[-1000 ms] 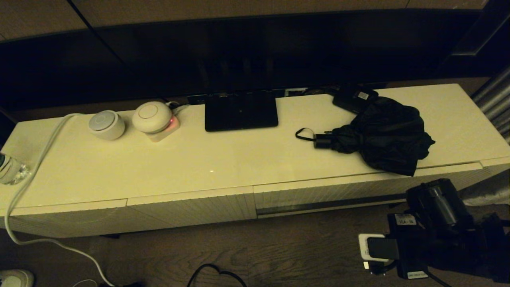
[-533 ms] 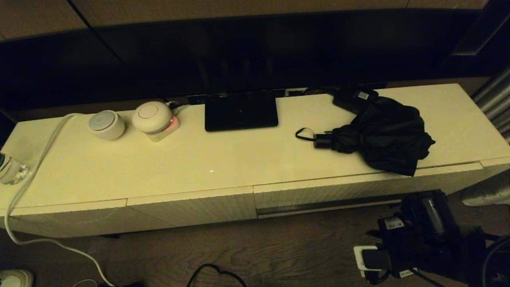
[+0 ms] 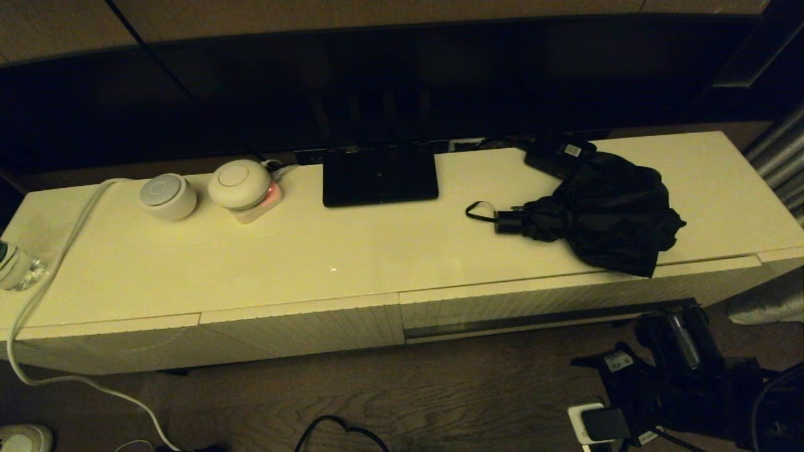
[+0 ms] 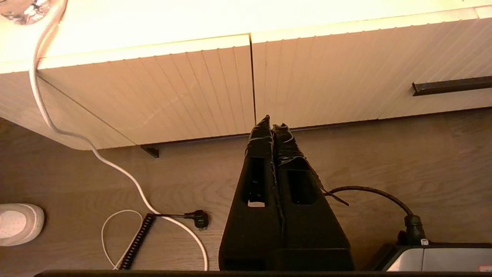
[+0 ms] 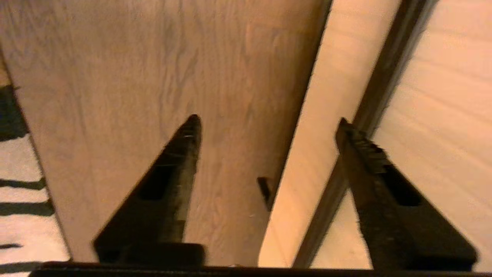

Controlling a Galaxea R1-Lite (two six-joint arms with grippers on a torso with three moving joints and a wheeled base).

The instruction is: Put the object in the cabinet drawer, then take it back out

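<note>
The black umbrella (image 3: 603,210) lies on the right part of the cabinet top, with its handle and wrist loop (image 3: 477,212) pointing left. Below it the cream drawer (image 3: 534,304) is closed, its dark handle slot (image 3: 527,320) running along the front. My right arm (image 3: 678,358) hangs low in front of the drawer's right end. In the right wrist view my right gripper (image 5: 268,119) is open and empty, and one finger (image 5: 369,157) lies across the handle slot (image 5: 380,84). My left gripper (image 4: 272,123) is shut and empty above the floor, facing the narrower ribbed panels.
On the top stand a flat black stand (image 3: 380,174), a small black box with a white label (image 3: 559,154), two round white devices (image 3: 168,196) (image 3: 240,183) and a bottle (image 3: 16,267). A white cable (image 3: 56,263) trails to the floor. Cables lie on the wooden floor (image 4: 115,181).
My right arm has sunk lower in front of the drawer and its wrist has dropped toward the floor. The umbrella and the drawer have not moved.
</note>
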